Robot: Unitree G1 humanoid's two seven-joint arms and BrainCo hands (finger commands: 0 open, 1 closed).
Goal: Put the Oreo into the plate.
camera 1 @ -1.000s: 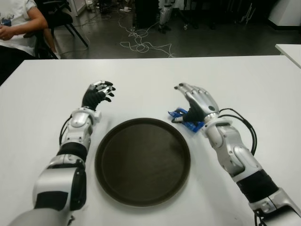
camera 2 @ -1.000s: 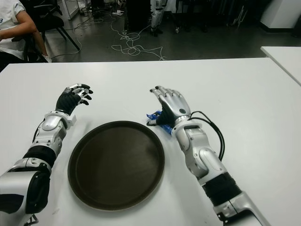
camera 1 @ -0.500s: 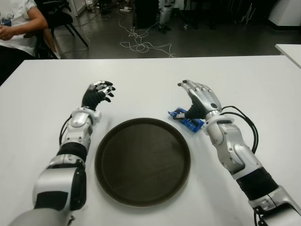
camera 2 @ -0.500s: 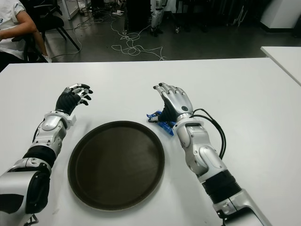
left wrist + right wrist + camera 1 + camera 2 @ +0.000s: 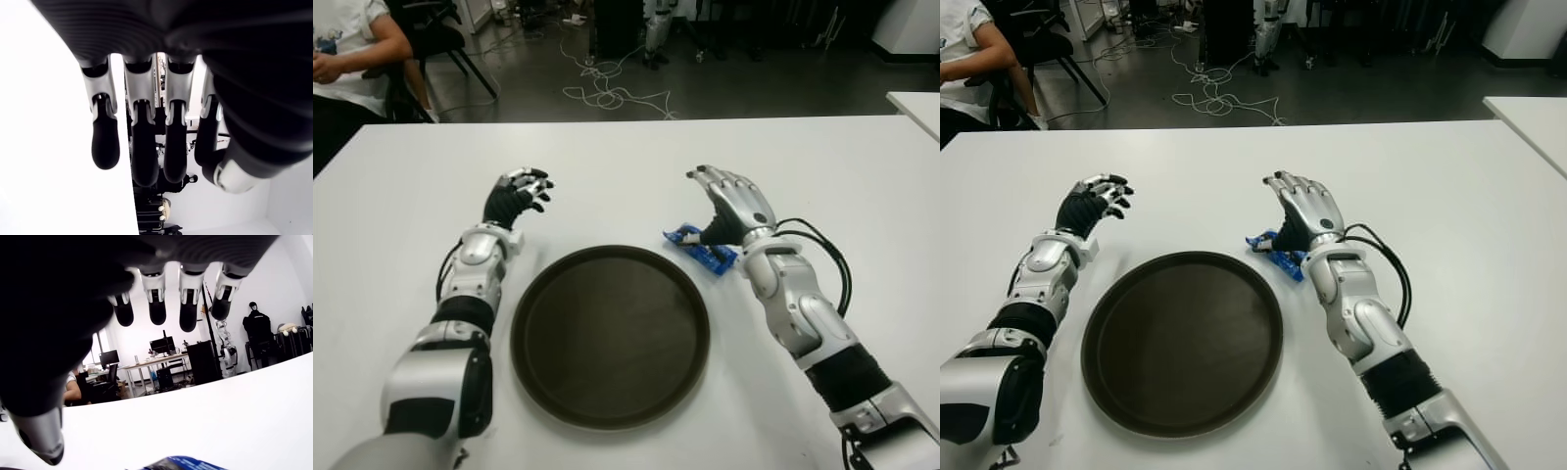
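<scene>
Left eye view: packet and plate
Oreo packet (image 5: 701, 247): on table (image 5: 822, 166), beside plate (image 5: 610, 335)
Right hand (image 5: 732, 204): above packet, fingers spread, empty
Left hand (image 5: 516, 194): left of plate, fingers loose, empty

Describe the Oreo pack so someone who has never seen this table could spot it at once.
Start at the big round dark plate in the middle of the white table. Just off its far right rim, under the open right hand, lies the Oreo pack, still outside the plate. It is a small flat blue wrapper, the only coloured thing on the table.
</scene>
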